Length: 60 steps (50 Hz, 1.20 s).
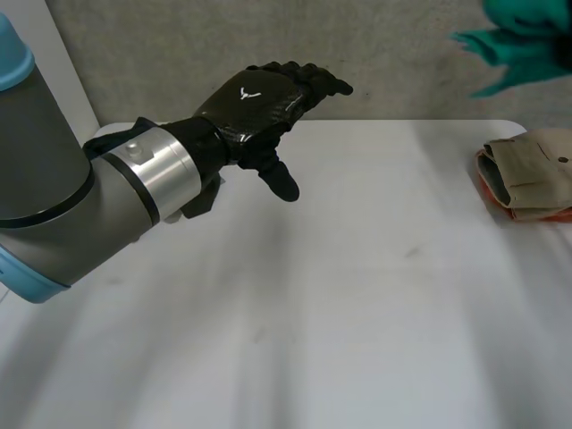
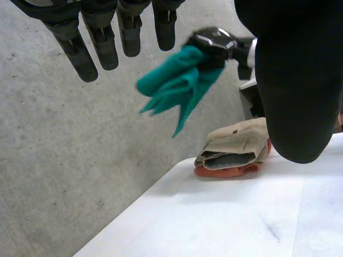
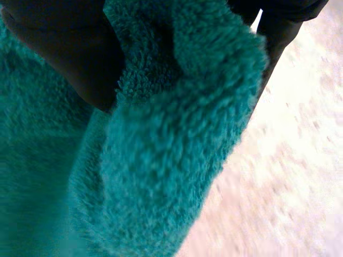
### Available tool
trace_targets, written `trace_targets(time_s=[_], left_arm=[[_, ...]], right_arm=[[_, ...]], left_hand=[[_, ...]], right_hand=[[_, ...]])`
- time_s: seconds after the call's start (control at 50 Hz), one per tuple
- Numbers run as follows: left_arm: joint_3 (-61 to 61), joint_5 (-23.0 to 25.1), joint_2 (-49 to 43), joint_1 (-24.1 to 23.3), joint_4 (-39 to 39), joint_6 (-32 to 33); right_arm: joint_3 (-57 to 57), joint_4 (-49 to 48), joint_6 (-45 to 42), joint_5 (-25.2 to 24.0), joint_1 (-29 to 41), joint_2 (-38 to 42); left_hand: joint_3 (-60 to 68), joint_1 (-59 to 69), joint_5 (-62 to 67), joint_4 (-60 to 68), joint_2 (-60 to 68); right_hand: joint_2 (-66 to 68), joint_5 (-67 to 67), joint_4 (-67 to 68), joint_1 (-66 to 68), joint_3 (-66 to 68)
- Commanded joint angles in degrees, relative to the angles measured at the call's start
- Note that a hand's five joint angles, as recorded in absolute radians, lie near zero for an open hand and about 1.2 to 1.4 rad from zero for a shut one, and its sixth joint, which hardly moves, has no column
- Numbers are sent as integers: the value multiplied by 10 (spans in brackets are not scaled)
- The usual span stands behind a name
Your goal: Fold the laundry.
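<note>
Head view: right hand (image 2: 214, 40) clamps a bunched teal terry towel (image 1: 523, 40) aloft at two o'clock, left hand (image 1: 255, 100) hovers at eleven, fingers straight, the pickup apparently done; next, the towel needs spreading flat on the white table (image 1: 357, 313).

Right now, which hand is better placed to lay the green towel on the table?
The right hand: its fingers are closed on the green towel, held in the air near the folded pile. The left hand hovers open and empty over the table.

Bright, even light covers the table (image 1: 375, 340).
</note>
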Motion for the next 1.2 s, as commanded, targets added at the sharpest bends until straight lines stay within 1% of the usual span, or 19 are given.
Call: trace_targets(time_s=[0.02, 0.1, 0.24, 0.26, 0.32, 0.46, 0.52, 0.6, 0.62, 0.7, 0.76, 0.82, 0.86, 0.92, 0.94, 1.0, 1.02, 1.08, 1.2], left_arm=[[-4, 1, -5, -3, 1, 0], [-7, 0, -11, -8, 1, 1], [-9, -1, -15, -20, 1, 3], [-9, -1, -14, -21, 1, 3], [-9, -1, -12, -24, 1, 2], [-9, 0, -6, -40, 1, 1], [-10, 1, -4, -48, 0, 1], [-14, 1, 6, -53, 1, 0], [-15, 2, 9, -54, 0, 0], [-13, 3, 28, -53, 4, -2], [-5, -1, 46, -47, 22, -3], [4, -7, 65, -41, 54, -8], [15, -19, 75, -29, 64, -11], [36, -63, 86, 23, 67, -10], [43, -82, 82, 67, 67, -9], [47, -91, 67, 131, 67, -3], [49, -93, 46, 163, 68, 6], [64, -91, -4, 197, 67, 35], [142, -87, -187, 281, 66, 164]], right_arm=[[-24, -5, 18, -124, -93, 124], [-20, 5, 11, -182, -137, 181], [47, 6, -6, -207, -182, 145], [66, 9, -10, -209, -186, 116], [85, 20, -15, -209, -187, 82], [102, 122, -26, -199, -194, -1], [92, 208, -47, -182, -215, -41], [67, 323, -104, -120, -240, -81], [48, 373, -137, -79, -243, -95], [3, 450, -235, 22, -237, -134], [-1, 439, -268, 60, -210, -162], [13, 375, -255, 53, -106, -196], [53, 313, -237, 33, -39, -228], [117, 263, -230, 9, 15, -269], [161, 240, -229, -11, 40, -296], [241, 229, -229, -56, 85, -324], [260, 228, -228, -64, 95, -326], [326, 228, -232, -81, 136, -331], [421, 230, -233, -78, 170, -323]], left_hand=[[-2, 17, -3, 16, 7], [-2, 17, -3, 16, 7], [-2, 17, -3, 16, 7], [-2, 17, -3, 16, 7], [-2, 17, -3, 16, 7], [-2, 17, -3, 16, 7], [-2, 17, -3, 16, 7], [-2, 17, -3, 16, 7], [-2, 17, -3, 16, 7], [-4, 15, -5, 14, 5], [-4, 15, -5, 14, 5], [-4, 15, -5, 14, 5], [0, 18, -1, 18, 9], [5, 24, 4, 23, 14], [5, 24, 4, 23, 14], [3, 22, 2, 21, 12], [3, 22, 2, 21, 12], [3, 22, 2, 21, 12], [5, 24, 4, 23, 14]], right_hand=[[143, 155, 114, 210, 131], [143, 155, 114, 210, 131], [143, 155, 114, 210, 131], [-111, -99, -140, -44, -123], [-557, -545, -586, -490, -569], [-557, -545, -586, -490, -569], [-557, -545, -586, -490, -569], [-557, -545, -586, -490, -569], [-557, -545, -586, -490, -569], [-557, -545, -586, -490, -569], [-557, -545, -586, -490, -569], [-557, -545, -586, -490, -569], [-557, -545, -586, -490, -569], [-557, -545, -586, -490, -569], [-557, -545, -586, -490, -569], [-557, -545, -586, -490, -569], [-557, -545, -586, -490, -569], [-557, -545, -586, -490, -569], [-557, -545, -586, -490, -569]])
